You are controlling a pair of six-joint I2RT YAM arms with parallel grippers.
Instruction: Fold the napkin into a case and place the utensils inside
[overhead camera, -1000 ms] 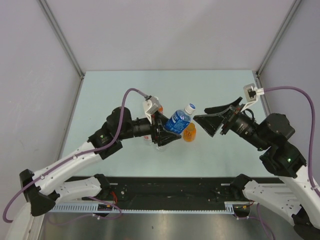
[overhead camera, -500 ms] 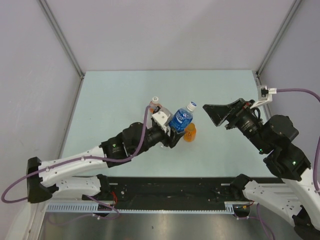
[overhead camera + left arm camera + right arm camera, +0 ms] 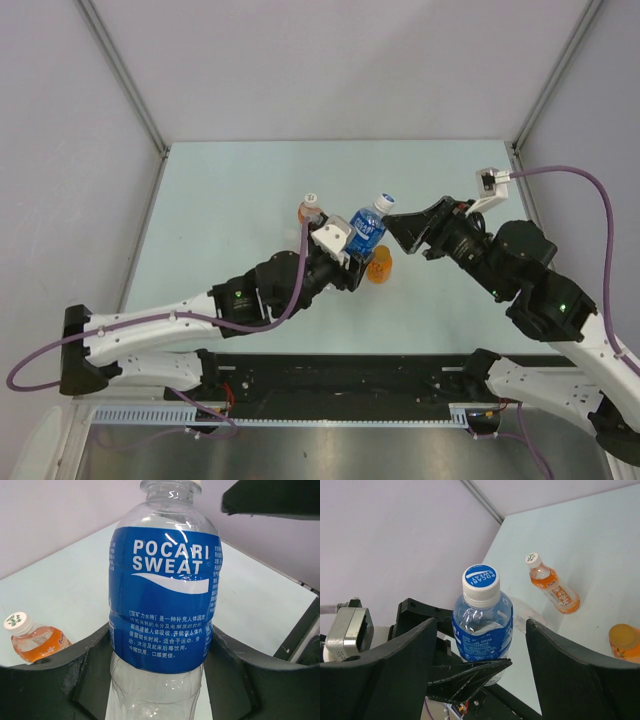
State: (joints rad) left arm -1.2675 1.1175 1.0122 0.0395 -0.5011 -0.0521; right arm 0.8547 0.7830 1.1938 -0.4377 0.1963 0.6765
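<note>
Blue-labelled bottle [image 3: 366,232] is sitting clamped in your left gripper [image 3: 353,260], your right gripper [image 3: 481,624] is hanging spread around its cap [image 3: 480,579], and no napkin or utensils are showing, so folding isn't begun.

Bottle [image 3: 162,595] cap, base cropped; left pincer [image 3: 160,652] cut off below

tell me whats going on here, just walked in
The left end effector is shut on a blue-labelled drink bottle and holds it up. The right end effector is open, close by the bottle's cap. A small orange drink bottle and another orange item sit on the table. No napkin or utensils are in view.
</note>
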